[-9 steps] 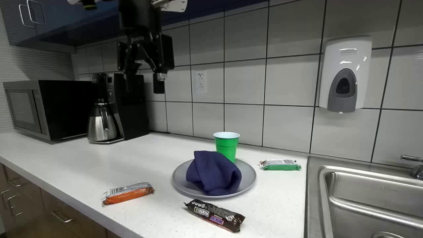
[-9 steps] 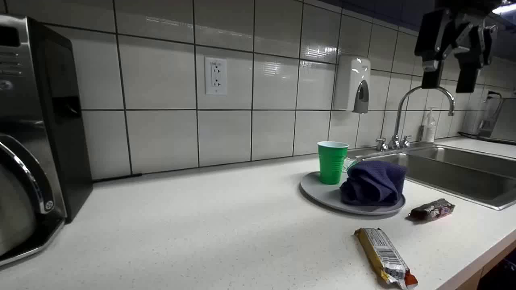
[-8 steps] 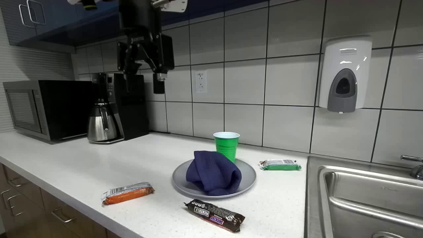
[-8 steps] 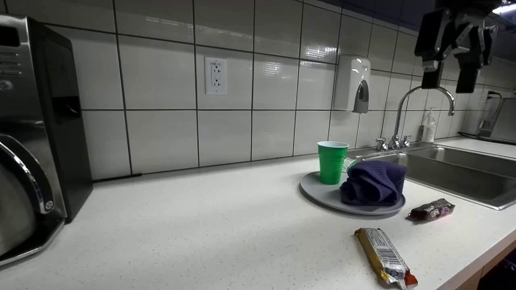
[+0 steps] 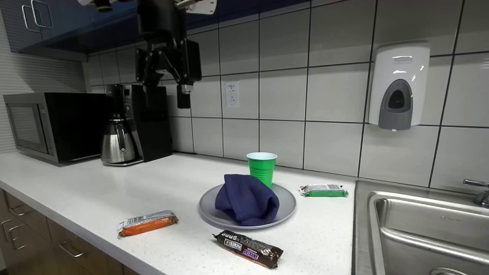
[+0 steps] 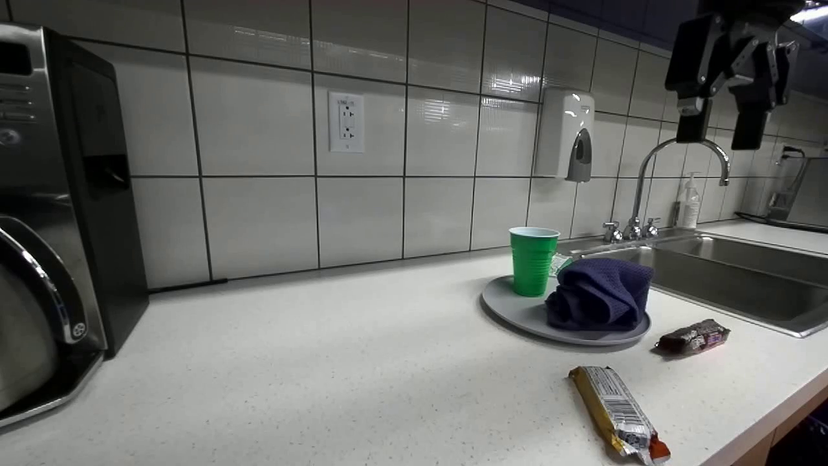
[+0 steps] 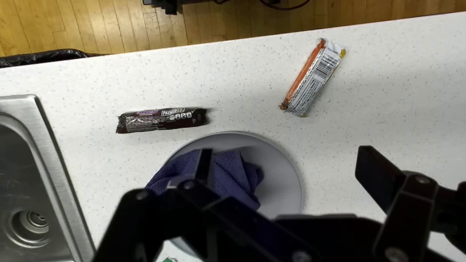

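My gripper (image 6: 720, 133) hangs spread wide, well above the gray plate (image 5: 209, 208).
On the plate I see the crumpled blue cloth (image 5: 246, 200) beside the green cup (image 5: 262, 169); near the plate, on the counter (image 5: 160, 187), lie the dark-wrapped bar (image 5: 249, 249), orange-wrapped bar (image 5: 148, 224) and green-wrapped bar (image 5: 324, 191).

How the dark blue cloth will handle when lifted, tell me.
The dark blue cloth looks floppy, judging by its loose folds, and would probably sag. Its textured weave may resist slipping. Bunched on the gray plate, it seems unlikely to roll.
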Robot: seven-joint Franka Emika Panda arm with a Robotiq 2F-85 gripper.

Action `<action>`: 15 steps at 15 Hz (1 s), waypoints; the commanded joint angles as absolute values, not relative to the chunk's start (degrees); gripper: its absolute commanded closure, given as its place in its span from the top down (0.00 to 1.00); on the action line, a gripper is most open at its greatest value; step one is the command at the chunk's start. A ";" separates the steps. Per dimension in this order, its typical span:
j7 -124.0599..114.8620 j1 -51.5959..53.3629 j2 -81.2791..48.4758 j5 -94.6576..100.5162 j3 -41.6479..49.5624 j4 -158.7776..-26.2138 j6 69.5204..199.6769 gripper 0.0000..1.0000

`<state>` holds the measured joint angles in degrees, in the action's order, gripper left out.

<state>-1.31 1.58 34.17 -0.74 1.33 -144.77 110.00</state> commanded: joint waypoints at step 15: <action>-3.53 -1.43 27.43 0.15 0.96 -146.18 119.70 1.00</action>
<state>-1.80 0.36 30.98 -0.66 1.36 -146.20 115.29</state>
